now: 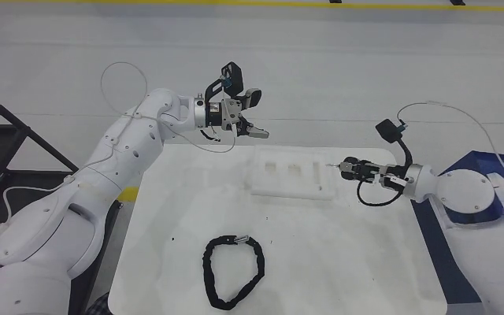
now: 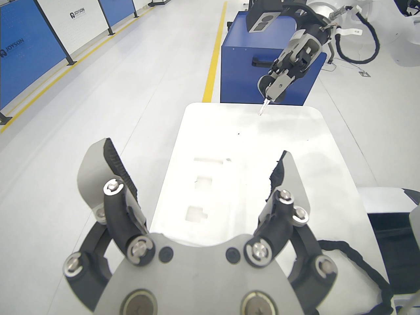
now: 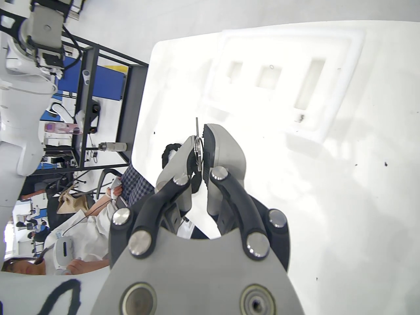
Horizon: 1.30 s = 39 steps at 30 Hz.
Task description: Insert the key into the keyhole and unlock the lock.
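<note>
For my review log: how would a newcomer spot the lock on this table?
Start at the white table. A white foam tray with three cutouts sits toward its far side; the lock lies alone nearer the robot, left of centre. It is the one black thing lying there: a sleeved chain forming a loop.

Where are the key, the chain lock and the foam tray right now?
key (image 3: 198, 144), right wrist view, on its metal head.
chain lock (image 1: 209, 272), top view, on the chain's black sleeve.
foam tray (image 1: 291, 190), top view, on its bare near rim.
</note>
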{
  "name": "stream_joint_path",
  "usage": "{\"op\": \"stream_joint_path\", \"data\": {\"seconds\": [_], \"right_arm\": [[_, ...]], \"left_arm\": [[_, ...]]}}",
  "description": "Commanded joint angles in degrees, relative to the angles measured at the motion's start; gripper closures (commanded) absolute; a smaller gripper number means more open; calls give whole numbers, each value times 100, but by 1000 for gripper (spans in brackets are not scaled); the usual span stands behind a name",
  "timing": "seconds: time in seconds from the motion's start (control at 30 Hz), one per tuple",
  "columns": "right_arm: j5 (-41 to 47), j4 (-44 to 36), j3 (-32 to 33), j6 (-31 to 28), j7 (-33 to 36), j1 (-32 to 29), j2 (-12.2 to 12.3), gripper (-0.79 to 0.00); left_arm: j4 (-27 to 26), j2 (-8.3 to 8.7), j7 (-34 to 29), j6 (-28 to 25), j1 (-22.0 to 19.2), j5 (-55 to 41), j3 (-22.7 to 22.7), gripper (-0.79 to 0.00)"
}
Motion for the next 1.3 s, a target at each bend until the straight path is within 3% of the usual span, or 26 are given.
{"op": "stream_joint_path", "data": {"seconds": [0.0,0.7,0.87,1.27], "right_arm": [[82,-48,102,-77,-46,-125,12,0],[305,-75,205,-292,-77,-250,22,0],[305,-75,205,-292,-77,-250,22,0],[305,-75,205,-292,-77,-250,22,0]], "left_arm": [[0,0,0,0,0,0,0,-785],[0,0,0,0,0,0,0,-785],[-312,55,-212,0,334,351,35,-785],[-719,259,-319,0,952,114,439,-785]]}}
